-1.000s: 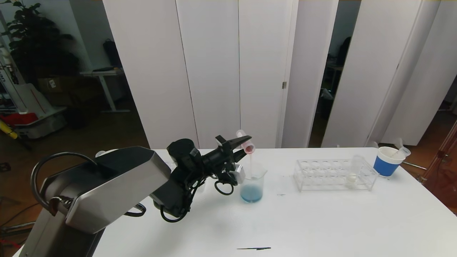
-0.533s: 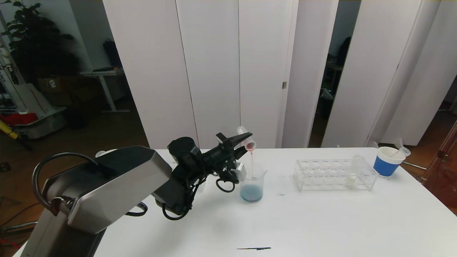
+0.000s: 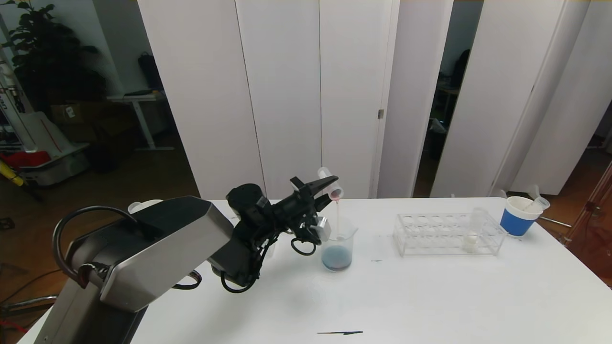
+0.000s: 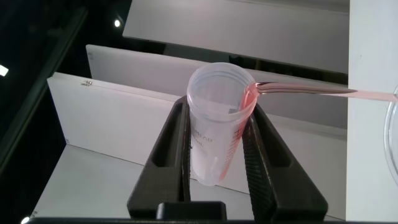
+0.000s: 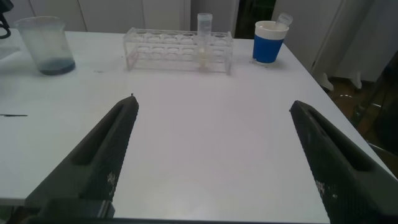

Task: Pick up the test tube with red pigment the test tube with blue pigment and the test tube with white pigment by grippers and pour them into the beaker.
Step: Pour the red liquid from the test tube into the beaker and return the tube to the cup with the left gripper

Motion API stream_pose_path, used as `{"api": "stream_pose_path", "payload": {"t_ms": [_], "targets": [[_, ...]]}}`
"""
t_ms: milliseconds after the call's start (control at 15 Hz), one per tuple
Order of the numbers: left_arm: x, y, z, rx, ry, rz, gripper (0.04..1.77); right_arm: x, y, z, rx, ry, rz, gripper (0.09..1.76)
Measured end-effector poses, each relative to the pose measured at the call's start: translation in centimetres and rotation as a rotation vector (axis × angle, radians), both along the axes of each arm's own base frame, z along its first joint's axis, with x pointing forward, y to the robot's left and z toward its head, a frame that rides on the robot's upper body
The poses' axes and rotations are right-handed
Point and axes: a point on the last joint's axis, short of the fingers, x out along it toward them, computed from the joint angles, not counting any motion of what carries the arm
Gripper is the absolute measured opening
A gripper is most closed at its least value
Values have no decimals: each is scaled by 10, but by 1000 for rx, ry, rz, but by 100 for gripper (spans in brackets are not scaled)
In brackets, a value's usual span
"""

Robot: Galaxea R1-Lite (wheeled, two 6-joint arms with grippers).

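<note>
Head view: left gripper (image 3: 325, 187) is clamping the red tube (image 3: 331, 183), tipped mouth-down above the beaker (image 3: 338, 244) at table centre, a thin red stream falling into bluish liquid; the white tube (image 3: 472, 235) is standing in the rack (image 3: 449, 233) at the beaker's 3 o'clock. Red pour is likely finishing; next comes discarding this tube and fetching the white one. Right gripper (image 5: 211, 155) is idling with jaws wide apart over bare table, unseen from the head; no blue tube is showing.
</note>
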Motion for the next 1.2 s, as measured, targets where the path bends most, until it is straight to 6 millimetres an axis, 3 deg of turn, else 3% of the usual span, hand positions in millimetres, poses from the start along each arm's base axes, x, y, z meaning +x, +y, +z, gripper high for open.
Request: {"api": "stream_pose_path", "payload": {"t_ms": [1200], "targets": [[0, 0, 5, 0, -22, 16, 58, 0, 0, 0, 0, 0, 0, 175]]}}
